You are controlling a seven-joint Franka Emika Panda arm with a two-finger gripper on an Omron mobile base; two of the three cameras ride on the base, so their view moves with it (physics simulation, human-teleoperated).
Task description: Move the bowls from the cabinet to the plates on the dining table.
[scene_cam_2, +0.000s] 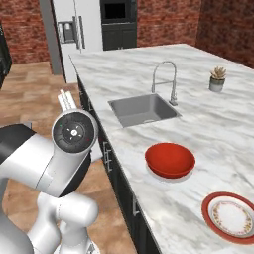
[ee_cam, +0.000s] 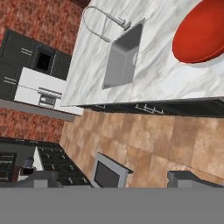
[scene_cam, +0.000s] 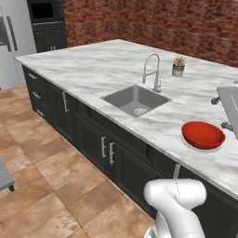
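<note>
Long island with white-grey veined marble top [scene_cam_2: 208, 124] over black doors: dining table, steel sink set in its middle

Glossy plain red bowl [scene_cam_2: 169, 159] already set on pale white-grey plate [scene_cam_2: 171, 176], only plate's rim showing beneath, near table's front edge; seen also in hand view

Red-orange rimmed flat plate [scene_cam_2: 229, 217] just beyond, bare, awaiting second bowl

Step judged: first bowl delivered, second to fetch; cream bowl and cabinet not in these views

Gripper [ee_cam: 142, 181]: fingers spread wide, holding nothing, hand off table's edge over floor

Next calls for base turning to cabinet, reaching in for remaining bowl
</note>
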